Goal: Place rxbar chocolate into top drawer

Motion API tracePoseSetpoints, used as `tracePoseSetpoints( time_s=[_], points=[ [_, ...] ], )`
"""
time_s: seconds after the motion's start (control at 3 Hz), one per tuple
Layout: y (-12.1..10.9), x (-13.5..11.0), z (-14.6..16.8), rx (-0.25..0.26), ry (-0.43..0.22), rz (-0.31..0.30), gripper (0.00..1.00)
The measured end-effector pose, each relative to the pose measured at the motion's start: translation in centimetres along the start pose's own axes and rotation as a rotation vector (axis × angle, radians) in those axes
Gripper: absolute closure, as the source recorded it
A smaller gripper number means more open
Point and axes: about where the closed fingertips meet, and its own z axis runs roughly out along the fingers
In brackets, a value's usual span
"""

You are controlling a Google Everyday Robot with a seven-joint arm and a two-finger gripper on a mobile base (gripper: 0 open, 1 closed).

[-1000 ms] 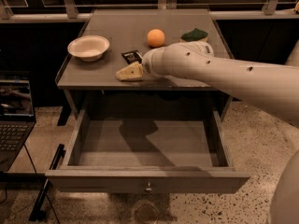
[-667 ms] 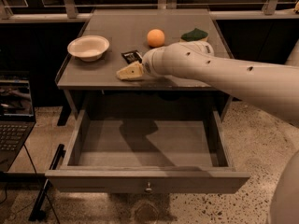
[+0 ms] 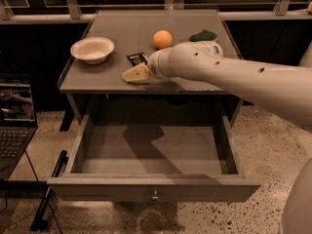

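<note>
Camera view: a look down from above and in front onto a grey-brown table (image 3: 97, 79) with the top drawer (image 3: 112, 191) pulled out toward the camera. The drawer's flat front panel carries a small round metal knob (image 3: 155, 195) at its centre, and the arm's shadow falls across the drawer floor.

The pale arm (image 3: 234, 77) enters from the right and reaches leftward over the front part of the tabletop. It ends in the gripper (image 3: 130, 75), with a separate cream-coloured wedge at its tip, low over the table near its front edge. Whether the gripper is open or closed cannot be told from this angle, and it is not seen to hold anything.

The rxbar chocolate (image 3: 138, 58), a small flat black wrapper with pale print, lies on the tabletop just behind the gripper, outside the drawer. Whether the two touch cannot be told.

An orange ball (image 3: 162, 39) sits behind and to the right of the bar, near but apart from it. A white bowl (image 3: 92, 49) stands upright on the left part of the table. A dark green object (image 3: 203, 34) lies toward the rear right corner, partly behind the arm.

An open laptop (image 3: 14, 126) is at the left edge, beside the table above the speckled floor (image 3: 253, 145).
</note>
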Motion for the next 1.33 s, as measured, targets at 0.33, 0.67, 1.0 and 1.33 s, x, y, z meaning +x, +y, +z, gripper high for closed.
tracePoseSetpoints(
  time_s=[0.33, 0.67, 1.0, 1.33],
  points=[
    [-0.04, -0.48, -0.29, 0.000, 0.000, 0.000, 1.00],
    [-0.26, -0.62, -0.41, -0.018, 0.012, 0.018, 1.00],
    [-0.25, -0.62, -0.41, -0.018, 0.012, 0.018, 1.00],
    [0.59, -1.17, -0.76, -0.069, 0.023, -0.009, 1.00]
  ],
)
